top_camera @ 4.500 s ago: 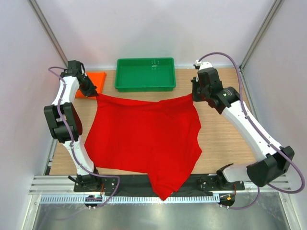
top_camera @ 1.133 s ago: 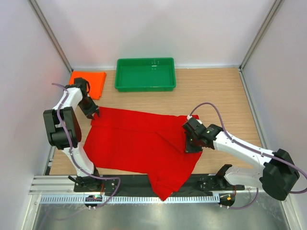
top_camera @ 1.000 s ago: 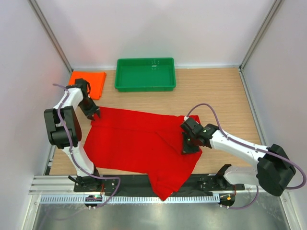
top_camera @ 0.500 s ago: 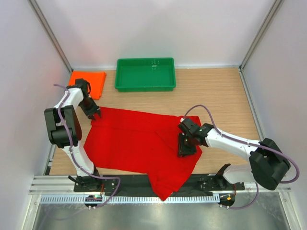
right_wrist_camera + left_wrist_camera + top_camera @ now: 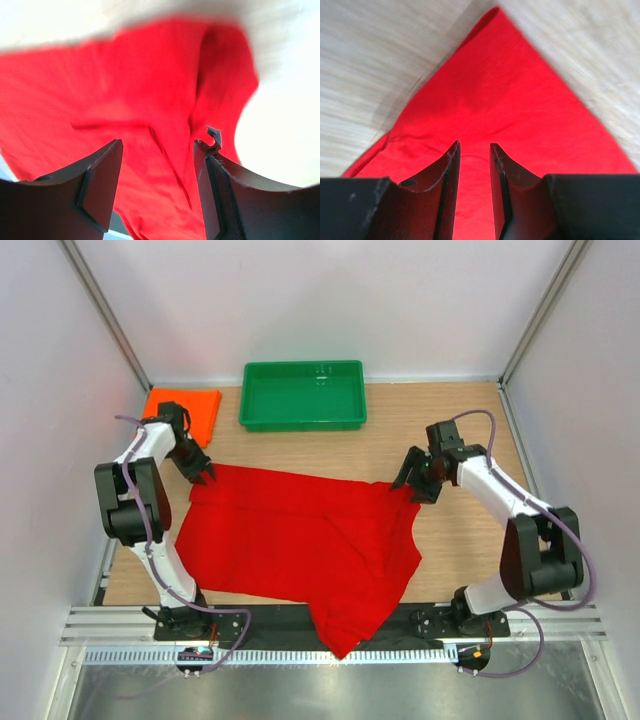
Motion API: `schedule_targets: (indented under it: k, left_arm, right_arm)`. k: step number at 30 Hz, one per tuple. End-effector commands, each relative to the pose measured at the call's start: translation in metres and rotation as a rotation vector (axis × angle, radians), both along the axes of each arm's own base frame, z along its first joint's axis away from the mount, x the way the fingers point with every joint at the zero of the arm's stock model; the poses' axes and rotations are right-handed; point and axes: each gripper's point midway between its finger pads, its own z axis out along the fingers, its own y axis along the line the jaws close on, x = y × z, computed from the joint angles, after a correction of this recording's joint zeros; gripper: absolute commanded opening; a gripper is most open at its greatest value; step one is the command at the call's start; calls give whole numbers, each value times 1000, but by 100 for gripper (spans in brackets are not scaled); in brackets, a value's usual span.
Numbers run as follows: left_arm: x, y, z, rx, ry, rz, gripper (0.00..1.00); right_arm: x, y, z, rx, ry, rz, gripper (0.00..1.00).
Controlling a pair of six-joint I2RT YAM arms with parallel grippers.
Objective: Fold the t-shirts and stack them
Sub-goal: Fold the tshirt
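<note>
Far-left corner: folded orange t-shirt [image 5: 190, 405], partly hidden by the left arm [image 5: 150, 445]. The left gripper [image 5: 474, 146], jaws narrowly parted and empty, sits over the far-left corner of the red t-shirt [image 5: 290, 535]. This shirt lies spread on the table [image 5: 460, 420], its near tip overhanging the front edge. The right gripper [image 5: 158, 142], jaws wide and empty, is at its far-right corner, with bare wood beyond. Right wrist view blurred.
</note>
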Motion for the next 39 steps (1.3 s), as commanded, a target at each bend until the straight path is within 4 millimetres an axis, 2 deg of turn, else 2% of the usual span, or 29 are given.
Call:
schedule_targets:
  k: [1,2,3,5,6,10,22,27,30,31,33,34,35,39]
  left_arm:
    - [36,-6,20,-32,-135,14,31]
    - [40,-6,20,-34,-139,21,31]
    - [47,-7,24,-45,-150,23,31]
    - [50,-8,14,-61,-126,37,31]
    - [52,-9,13,-67,-125,42,31]
    - [54,-11,2,-84,-110,49,31]
    - [52,-10,-18,-84,-57,38,31]
    - [51,-10,-25,-82,-37,40,31]
    - [50,-8,-30,-71,-23,44,31]
    - [48,-8,-33,-71,-11,44,31]
    - [47,-8,-36,-71,-4,48,31]
    - [47,-8,-39,-74,2,49,31]
    - [47,-8,-39,-73,4,50,31]
    - [48,-8,-43,-75,6,54,31]
  right_arm:
    - [38,-6,4,60,-21,-40,65]
    - [50,-10,9,96,-30,-62,65]
    - [55,-11,2,108,-8,-76,65]
    - [71,-12,4,102,-20,-76,64]
    - [73,-13,-6,96,13,-75,64]
    - [83,-16,-10,79,26,-90,62]
    - [76,-26,-36,60,80,-136,54]
    - [79,-36,-48,55,90,-163,48]
    - [80,-49,-56,32,92,-188,36]
    - [79,-53,-59,27,95,-197,26]
    - [81,-55,-61,17,88,-201,14]
    - [84,-65,-62,15,84,-225,8]
    - [86,-67,-62,8,79,-224,1]
    - [101,-70,-62,-6,46,-218,1]
